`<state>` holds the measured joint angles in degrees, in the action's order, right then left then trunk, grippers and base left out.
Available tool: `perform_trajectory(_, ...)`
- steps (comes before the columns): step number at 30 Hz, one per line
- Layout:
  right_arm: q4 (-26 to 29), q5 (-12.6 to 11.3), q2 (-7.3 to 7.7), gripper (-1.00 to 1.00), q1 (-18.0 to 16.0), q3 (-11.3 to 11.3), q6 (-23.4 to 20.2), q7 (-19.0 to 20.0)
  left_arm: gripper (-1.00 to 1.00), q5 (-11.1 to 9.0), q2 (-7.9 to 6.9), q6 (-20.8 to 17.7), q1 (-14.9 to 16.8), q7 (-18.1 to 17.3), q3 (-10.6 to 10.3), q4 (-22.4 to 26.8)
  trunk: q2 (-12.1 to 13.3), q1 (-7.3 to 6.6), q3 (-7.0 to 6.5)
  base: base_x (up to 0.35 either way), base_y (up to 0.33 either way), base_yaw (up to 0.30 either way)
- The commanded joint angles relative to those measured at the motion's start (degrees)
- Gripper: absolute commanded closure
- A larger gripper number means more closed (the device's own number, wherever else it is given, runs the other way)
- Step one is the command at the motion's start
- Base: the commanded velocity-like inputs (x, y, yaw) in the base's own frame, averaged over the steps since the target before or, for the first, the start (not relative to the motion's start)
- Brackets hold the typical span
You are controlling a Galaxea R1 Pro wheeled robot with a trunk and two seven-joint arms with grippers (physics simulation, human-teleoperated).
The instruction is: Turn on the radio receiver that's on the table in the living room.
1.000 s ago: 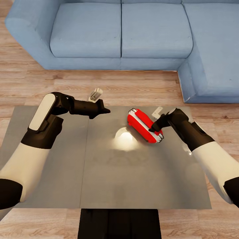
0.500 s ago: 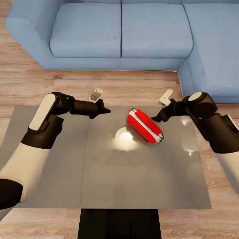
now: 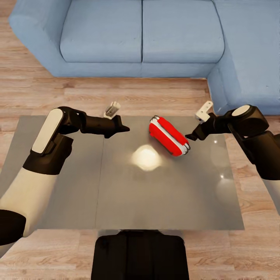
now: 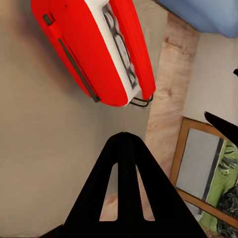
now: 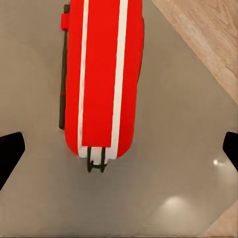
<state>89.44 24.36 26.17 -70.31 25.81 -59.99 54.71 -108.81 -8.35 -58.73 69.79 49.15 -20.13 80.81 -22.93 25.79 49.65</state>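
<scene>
Right wrist view: the right tool (image 5: 119,148) has its two dark fingertips (image 5: 10,151) wide apart at opposite edges of the picture, gripping nothing. Between them and a little beyond lies the radio receiver (image 5: 101,74), red with two white stripes running along its body, its wire handle and a dark bar along one side. It lies on the glossy grey surface (image 5: 163,163). In the head view that right tool (image 3: 193,136) hovers just beside the radio receiver's (image 3: 168,136) nearer right end; whether it touches cannot be told. The radio lies slantwise on the right panel of the surface (image 3: 155,194), towards the far edge.

The left tool (image 3: 122,128) points at the radio from the left and stands apart from it. In the left wrist view its fingers (image 4: 96,198) meet at the tips, so the left tool (image 4: 124,136) is closed on nothing, and the radio (image 4: 89,47) lies ahead with its slotted grille turned sideways.

No brand, label or writing can be read on the radio.

Beyond the surface are the light wood floor (image 3: 136,97) and the blue sofa (image 3: 140,35) of the living room.
</scene>
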Motion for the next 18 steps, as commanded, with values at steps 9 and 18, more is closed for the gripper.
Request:
perform_trajectory(9, 0.02, -0.01, 0.18, -1.00, 0.00, -0.38, -0.01, -0.04, 1.00, 0.00, -0.14, -0.02, 0.00, 0.05, 0.00, 0.22, 0.00, 0.00, 0.00, -0.345, 0.000, 0.000)
perform_trajectory(18, 0.03, -0.01, 1.07, -1.00, 0.00, -0.64, -0.01, -0.04, 1.00, 0.00, -0.17, -0.03, 0.00, 0.14, 0.00, 0.30, 0.00, 0.00, 0.00, -0.346, 0.000, 0.000)
